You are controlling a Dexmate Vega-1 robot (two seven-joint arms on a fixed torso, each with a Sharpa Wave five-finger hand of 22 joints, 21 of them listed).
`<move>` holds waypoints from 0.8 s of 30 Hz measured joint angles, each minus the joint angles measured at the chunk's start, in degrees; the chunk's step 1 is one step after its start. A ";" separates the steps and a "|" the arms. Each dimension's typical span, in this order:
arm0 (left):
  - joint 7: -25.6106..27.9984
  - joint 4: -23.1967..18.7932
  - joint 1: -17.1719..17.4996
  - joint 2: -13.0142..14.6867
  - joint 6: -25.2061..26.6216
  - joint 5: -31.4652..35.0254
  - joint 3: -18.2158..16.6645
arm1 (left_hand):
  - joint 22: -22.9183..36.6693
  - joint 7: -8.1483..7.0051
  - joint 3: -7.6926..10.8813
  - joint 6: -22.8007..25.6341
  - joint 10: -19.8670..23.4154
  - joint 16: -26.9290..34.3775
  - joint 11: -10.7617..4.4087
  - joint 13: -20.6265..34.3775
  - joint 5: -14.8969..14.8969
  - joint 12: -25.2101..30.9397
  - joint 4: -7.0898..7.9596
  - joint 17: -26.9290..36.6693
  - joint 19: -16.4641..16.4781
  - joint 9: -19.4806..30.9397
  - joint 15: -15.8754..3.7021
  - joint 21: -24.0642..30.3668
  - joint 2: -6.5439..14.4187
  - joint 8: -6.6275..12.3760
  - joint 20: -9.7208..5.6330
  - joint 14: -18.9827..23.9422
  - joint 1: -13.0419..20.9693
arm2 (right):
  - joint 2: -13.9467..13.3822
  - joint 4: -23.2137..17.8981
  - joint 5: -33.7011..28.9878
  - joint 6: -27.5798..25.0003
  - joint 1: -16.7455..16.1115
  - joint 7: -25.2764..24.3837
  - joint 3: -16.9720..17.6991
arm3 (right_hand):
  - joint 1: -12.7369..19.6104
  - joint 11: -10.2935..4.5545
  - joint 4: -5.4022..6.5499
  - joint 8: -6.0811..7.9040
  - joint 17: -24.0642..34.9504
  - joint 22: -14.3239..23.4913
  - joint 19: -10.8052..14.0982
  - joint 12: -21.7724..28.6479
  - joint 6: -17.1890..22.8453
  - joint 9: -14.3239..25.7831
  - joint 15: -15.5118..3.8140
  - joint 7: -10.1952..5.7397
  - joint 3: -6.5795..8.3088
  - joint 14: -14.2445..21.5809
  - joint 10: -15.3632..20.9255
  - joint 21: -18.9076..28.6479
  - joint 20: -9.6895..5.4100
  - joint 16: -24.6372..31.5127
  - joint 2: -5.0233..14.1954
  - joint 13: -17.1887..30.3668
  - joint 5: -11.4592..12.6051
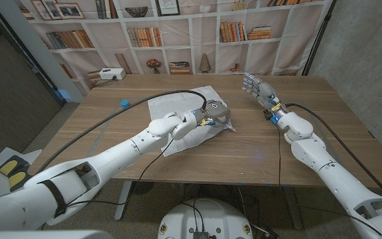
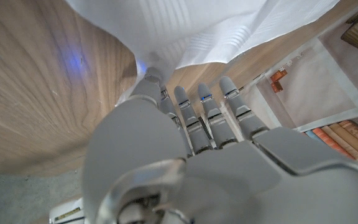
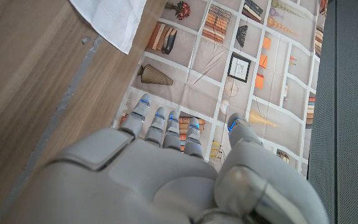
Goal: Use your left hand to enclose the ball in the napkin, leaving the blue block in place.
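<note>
While my left hand pinches the napkin mid-bench, right hand spread, ball unseen; cloth's limp, so I'd grip its gathered edge

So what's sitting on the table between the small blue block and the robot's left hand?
In the head view, only bare wood and the white cloth napkin lie between the small blue block and the left hand, which rests on the napkin's right part.

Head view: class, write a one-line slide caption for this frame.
Left hand rests on the white napkin mid-table; small blue block sits beside it, right hand raised apart.
</note>
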 measured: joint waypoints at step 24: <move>10.44 -12.49 13.72 2.80 11.21 -9.58 -13.83 | -0.01 2.90 2.61 1.28 2.43 -0.55 0.35 0.83 1.56 0.40 -0.55 -0.17 -0.29 -0.01 -0.20 -0.25 -1.98 0.00 0.28 0.20 2.08 | 0.23 -0.57 -1.08 -1.62 1.78 -0.24 -1.33 | 0.00 0.00 0.00 0.00 -0.29 0.00 0.00 0.00 0.00 0.00 0.22 0.00 0.00 0.22 0.00 0.00 0.00 0.00 0.00 0.00 0.00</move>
